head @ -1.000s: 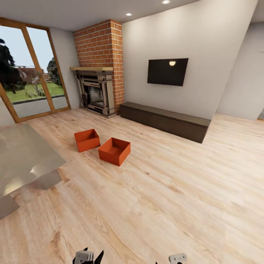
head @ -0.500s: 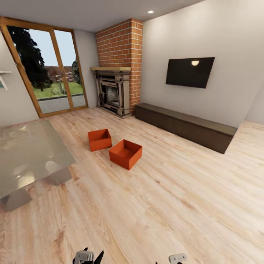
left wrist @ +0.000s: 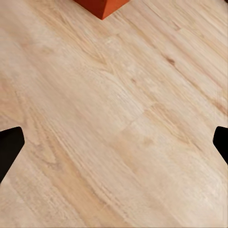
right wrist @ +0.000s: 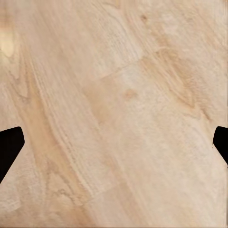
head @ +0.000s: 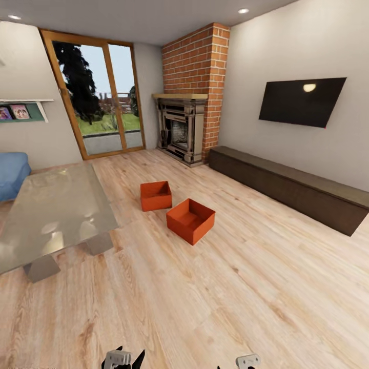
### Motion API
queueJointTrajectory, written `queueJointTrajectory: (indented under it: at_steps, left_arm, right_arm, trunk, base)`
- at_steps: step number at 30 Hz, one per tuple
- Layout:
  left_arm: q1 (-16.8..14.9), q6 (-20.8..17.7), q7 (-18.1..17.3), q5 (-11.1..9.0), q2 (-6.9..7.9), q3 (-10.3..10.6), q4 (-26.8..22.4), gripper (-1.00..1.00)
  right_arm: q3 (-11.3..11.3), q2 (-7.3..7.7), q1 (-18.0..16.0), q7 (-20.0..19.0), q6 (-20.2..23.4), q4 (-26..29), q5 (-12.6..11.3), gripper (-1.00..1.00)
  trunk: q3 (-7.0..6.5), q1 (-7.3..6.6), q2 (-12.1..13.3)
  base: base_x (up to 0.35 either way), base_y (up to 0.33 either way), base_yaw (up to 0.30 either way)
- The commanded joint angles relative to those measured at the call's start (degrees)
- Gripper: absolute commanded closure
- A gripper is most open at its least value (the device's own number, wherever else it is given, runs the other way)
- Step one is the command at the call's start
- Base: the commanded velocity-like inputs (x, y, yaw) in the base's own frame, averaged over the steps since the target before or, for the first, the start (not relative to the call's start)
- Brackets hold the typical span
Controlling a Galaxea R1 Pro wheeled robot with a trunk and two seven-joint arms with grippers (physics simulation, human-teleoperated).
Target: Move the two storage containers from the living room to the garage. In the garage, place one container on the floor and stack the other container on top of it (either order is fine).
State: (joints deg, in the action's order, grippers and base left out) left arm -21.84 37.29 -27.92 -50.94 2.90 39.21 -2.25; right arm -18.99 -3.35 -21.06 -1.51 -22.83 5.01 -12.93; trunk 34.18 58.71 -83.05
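Two orange-red open-top storage containers stand on the light wood planks of the living room. One container is farther off, the other is nearer and to its right, with a small gap between them. A corner of one container shows in the left wrist view. My left gripper and right gripper hang open over bare planks, well short of the bins, with nothing between the fingers. Their tops peek in at the head view's lower edge. The garage and its floor are out of view.
A glass-topped low table stands left of the containers, with a blue sofa behind it. A brick fireplace, a wall TV and a low dark bench line the far wall. Glass doors are at the back left.
The head view has swung to the left, so the whole scene has slid right in the picture. The sofa came into view. The containers and grippers have not moved.
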Motion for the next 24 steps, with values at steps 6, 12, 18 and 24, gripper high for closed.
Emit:
queueJointTrajectory:
  at_steps: [6, 12, 18, 24]
  left_arm:
    - [-0.05, 0.06, -0.38, -0.59, 0.0, 0.34, 0.05, -1.0]
    - [-0.05, 0.06, -0.38, -0.62, 0.0, 0.34, 0.05, -1.0]
    - [-0.05, 0.06, -0.38, -0.63, 0.0, 0.34, 0.05, -1.0]
    - [-0.05, 0.06, -0.38, -0.63, 0.0, 0.34, 0.05, -1.0]
  right_arm:
    - [-0.36, 0.01, -0.03, -0.16, -0.21, -0.05, -0.6, -1.0]
    - [-0.35, 0.01, -0.03, -0.16, -0.19, -0.03, -0.6, -1.0]
    - [-0.35, 0.01, -0.03, -0.16, -0.23, -0.02, -0.6, -1.0]
    - [-0.35, 0.01, -0.03, -0.16, -0.23, 0.0, -0.6, -1.0]
  trunk:
    - [0.05, 0.02, -0.02]
    - [-0.11, 0.02, -0.02]
    - [-0.59, 0.02, -0.02]
    - [-0.89, 0.02, -0.02]
  base:
    - [0.215, -0.255, 0.149]
    - [0.199, -0.267, 0.018]
    - [0.197, -0.269, 0.003]
    - [0.197, -0.269, 0.0]
